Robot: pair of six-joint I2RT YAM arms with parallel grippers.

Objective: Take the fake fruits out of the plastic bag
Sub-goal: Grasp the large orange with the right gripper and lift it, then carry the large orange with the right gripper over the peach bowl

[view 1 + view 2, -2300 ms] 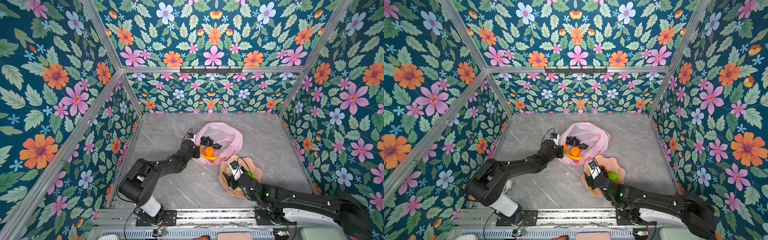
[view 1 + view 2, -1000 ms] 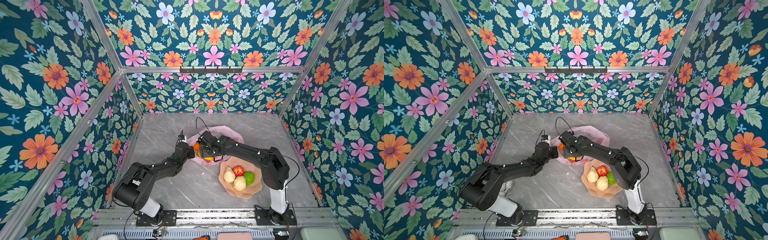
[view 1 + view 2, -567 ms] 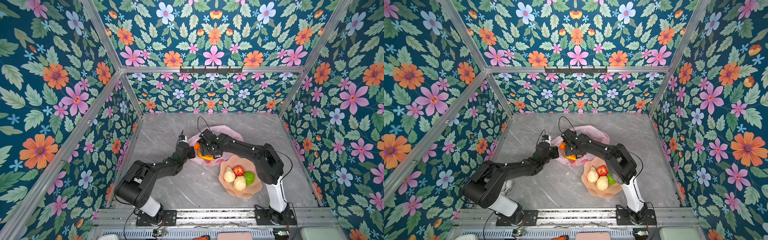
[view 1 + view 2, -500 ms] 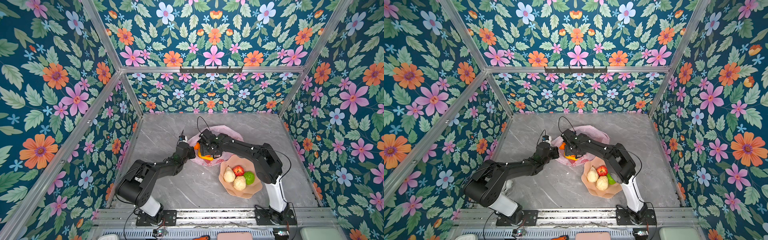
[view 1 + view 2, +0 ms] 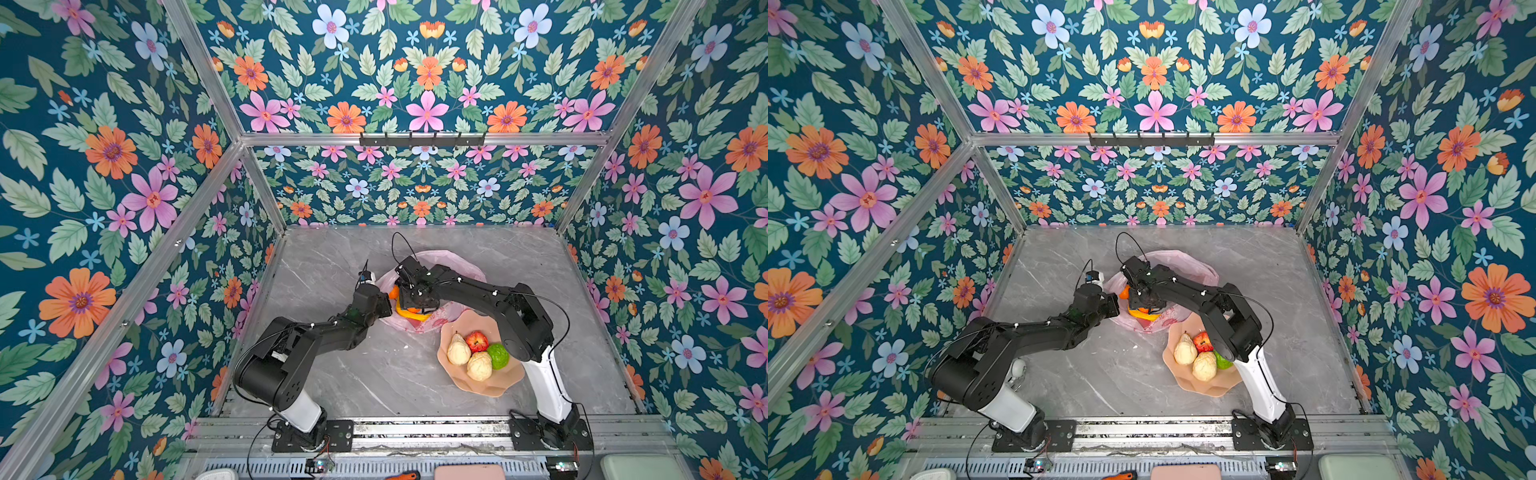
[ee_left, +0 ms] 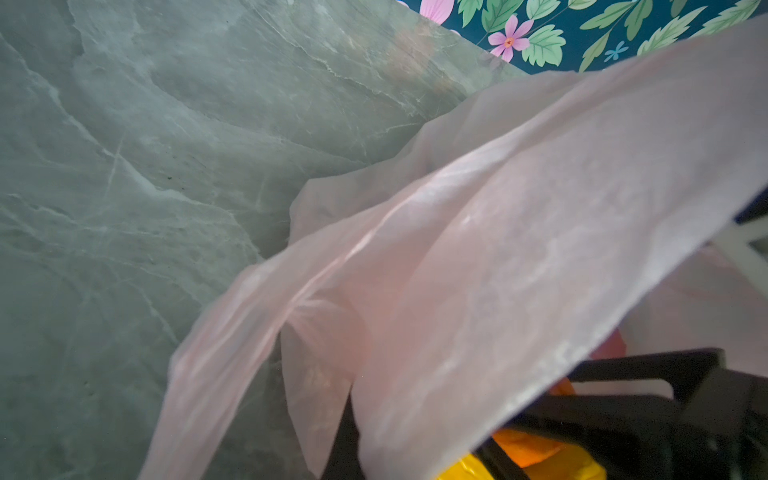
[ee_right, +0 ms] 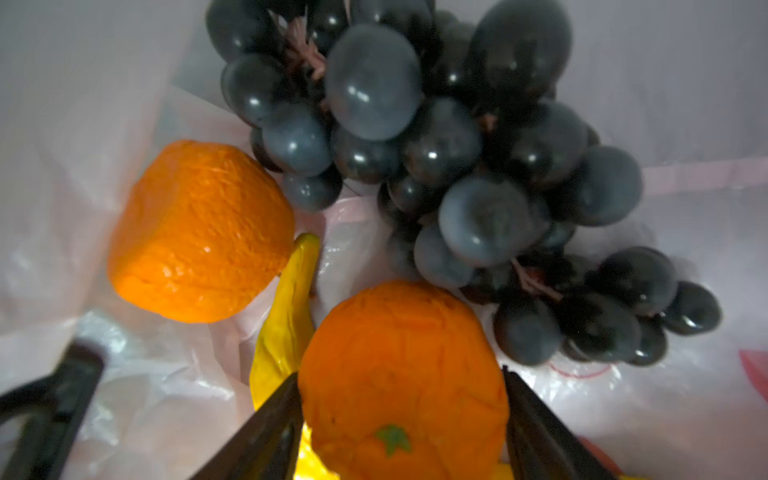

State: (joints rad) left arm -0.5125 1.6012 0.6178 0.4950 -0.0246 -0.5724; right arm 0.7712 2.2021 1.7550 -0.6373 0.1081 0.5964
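The plastic bag (image 5: 461,270) (image 5: 1187,262) lies at mid-table with its mouth open. My left gripper (image 5: 384,301) (image 5: 1111,305) is shut on its near-left rim; in the left wrist view the pink film (image 6: 498,249) drapes over the jaws. My right gripper (image 5: 415,309) (image 7: 401,374) reaches inside, open around an orange (image 7: 399,332) with a green stem, a finger on each side. A second orange (image 7: 199,232), a yellow banana (image 7: 286,316) and a dark grape bunch (image 7: 457,145) lie in the bag.
A peach scalloped bowl (image 5: 490,386) (image 5: 1208,388) stands in front of the bag to the right. It holds a red apple (image 5: 477,340), a bumpy green fruit (image 5: 498,355) and two beige pieces (image 5: 458,352). Flowered walls enclose the grey table.
The right arm has swung from the bowl into the bag, and its jaws are now open around the orange. The left gripper has kept its hold on the bag's rim.
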